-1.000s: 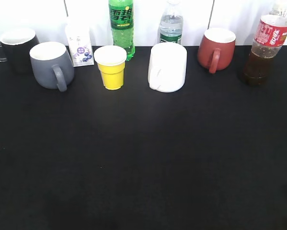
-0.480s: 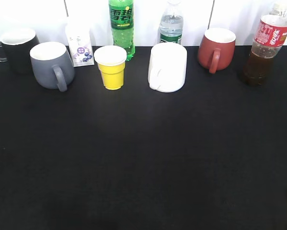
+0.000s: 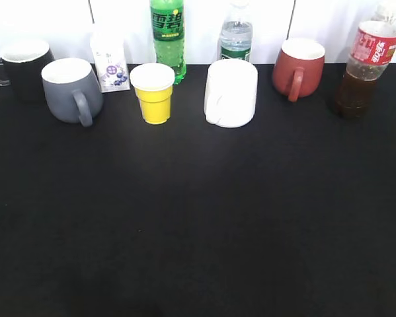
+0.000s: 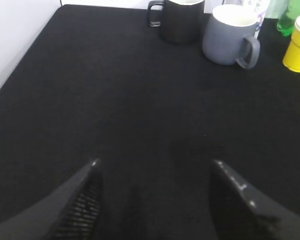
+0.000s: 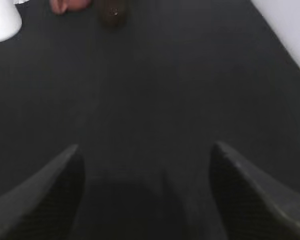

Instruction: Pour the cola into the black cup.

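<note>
The cola [image 3: 365, 61], a clear bottle of dark liquid with a red label, stands at the back right of the black table; its base shows at the top of the right wrist view [image 5: 112, 14]. The black cup [image 3: 22, 66] with white inside stands at the back left, handle to the left; it also shows in the left wrist view [image 4: 180, 22]. My left gripper [image 4: 155, 165] is open and empty over bare table, well short of the cup. My right gripper [image 5: 144, 150] is open and empty, well short of the cola. Neither gripper shows in the exterior view.
Along the back stand a grey mug [image 3: 71, 89], a small white carton [image 3: 110, 64], a yellow cup [image 3: 154, 93], a green soda bottle [image 3: 168, 36], a water bottle [image 3: 236, 36], a white mug [image 3: 231, 92] and a red mug [image 3: 297, 66]. White wall lies behind.
The objects stay in place; the picture shifts by a few pixels only. No gripper shows in the exterior view at any time.
</note>
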`<action>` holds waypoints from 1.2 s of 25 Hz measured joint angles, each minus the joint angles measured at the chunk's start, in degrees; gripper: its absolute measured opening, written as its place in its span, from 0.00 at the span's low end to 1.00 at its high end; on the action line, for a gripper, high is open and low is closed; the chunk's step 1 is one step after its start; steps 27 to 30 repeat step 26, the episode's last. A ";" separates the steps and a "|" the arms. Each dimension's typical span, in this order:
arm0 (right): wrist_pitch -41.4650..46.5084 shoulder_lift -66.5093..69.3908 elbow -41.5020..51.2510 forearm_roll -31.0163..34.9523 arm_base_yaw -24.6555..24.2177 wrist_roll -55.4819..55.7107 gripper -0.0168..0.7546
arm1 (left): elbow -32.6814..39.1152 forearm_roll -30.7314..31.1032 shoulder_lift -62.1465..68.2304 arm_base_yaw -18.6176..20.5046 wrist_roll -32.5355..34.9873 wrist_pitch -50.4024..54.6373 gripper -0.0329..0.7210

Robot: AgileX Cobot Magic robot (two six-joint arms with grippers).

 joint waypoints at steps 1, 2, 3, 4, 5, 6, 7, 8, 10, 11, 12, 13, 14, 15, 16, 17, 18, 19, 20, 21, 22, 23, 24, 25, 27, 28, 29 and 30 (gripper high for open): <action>0.04 -0.06 0.00 0.12 0.00 0.00 0.78 | 0.00 0.00 0.00 0.00 0.00 0.00 0.71; 0.04 -0.06 0.00 0.14 0.00 0.00 0.78 | 0.00 0.00 0.00 0.00 0.00 0.00 0.71; 0.04 -0.11 0.00 0.14 0.00 0.00 0.78 | 0.00 0.00 0.00 0.00 0.00 0.00 0.71; 0.04 -0.17 0.00 0.19 0.00 0.00 0.78 | 0.00 0.00 0.00 0.00 0.00 0.00 0.71; 0.04 -0.17 0.00 0.19 0.00 0.00 0.78 | 0.00 0.00 0.00 0.00 0.00 0.00 0.71; 0.04 -0.17 0.00 0.19 0.00 0.00 0.78 | 0.00 0.00 0.00 0.00 0.00 0.00 0.71; 0.04 -0.17 0.00 0.19 0.00 0.00 0.78 | 0.00 0.00 0.00 0.00 0.00 0.00 0.71; 0.04 -0.17 0.00 0.19 0.00 0.00 0.78 | 0.00 0.00 0.00 0.00 0.00 0.00 0.71; 0.04 -0.17 0.00 0.19 0.00 0.00 0.78 | 0.00 0.00 0.00 0.00 0.00 0.00 0.71; 0.04 -0.17 0.00 0.19 0.00 0.00 0.78 | 0.00 0.00 0.00 0.00 0.00 0.00 0.71; 0.04 -0.17 0.00 0.19 0.00 0.00 0.78 | 0.00 0.00 0.00 0.00 0.00 0.00 0.71; 0.04 -0.17 0.00 0.19 0.00 0.00 0.78 | 0.00 0.00 0.00 0.00 0.00 0.00 0.71; 0.04 -0.17 0.00 0.19 0.00 0.00 0.78 | 0.00 0.00 0.00 0.00 0.00 0.00 0.71; 0.04 -0.17 0.00 0.19 0.00 0.00 0.78 | 0.00 0.00 0.00 0.00 0.00 0.00 0.71; 0.04 -0.17 0.00 0.19 0.00 0.00 0.78 | 0.00 0.00 0.00 0.00 0.00 0.00 0.71; 0.04 -0.17 0.00 0.19 0.00 0.00 0.78 | 0.00 0.00 0.00 0.00 0.00 0.00 0.71; 0.04 -0.17 0.00 0.19 0.00 0.00 0.78 | 0.00 0.00 0.00 0.00 0.00 0.00 0.71; 0.04 -0.17 0.00 0.19 0.00 0.00 0.78 | 0.00 0.00 0.00 0.00 0.00 0.00 0.71; 0.04 -0.17 0.00 0.19 0.00 0.00 0.78 | 0.00 0.00 0.00 0.00 0.00 0.00 0.71; 0.04 -0.17 0.00 0.25 0.00 0.00 0.78 | 0.00 0.00 0.00 0.00 0.00 0.00 0.71; 0.04 -0.17 0.00 0.25 0.00 0.00 0.78 | 0.00 0.00 0.00 0.00 0.00 0.00 0.71; 0.04 -0.17 0.00 0.25 0.00 0.00 0.78 | 0.00 0.00 0.00 0.00 0.00 0.00 0.71; 0.04 -0.17 0.00 0.25 0.00 0.00 0.78 | 0.00 0.00 0.00 0.00 0.00 0.00 0.71; 0.04 -0.17 0.00 0.25 0.00 0.00 0.78 | 0.00 0.00 0.00 0.00 0.00 0.00 0.71; 0.04 -0.17 0.00 0.25 0.00 0.03 0.78 | 0.00 0.00 0.00 0.00 0.00 0.00 0.71; 0.04 -0.17 0.00 0.25 0.00 0.03 0.78 | 0.00 0.00 0.00 0.00 0.00 0.00 0.71; 0.04 -0.17 0.00 0.25 0.00 0.03 0.78 | 0.00 0.00 0.00 0.00 0.00 0.00 0.71; 0.04 -0.17 0.00 0.25 0.00 0.03 0.78 | 0.00 0.00 0.00 0.00 0.00 0.00 0.71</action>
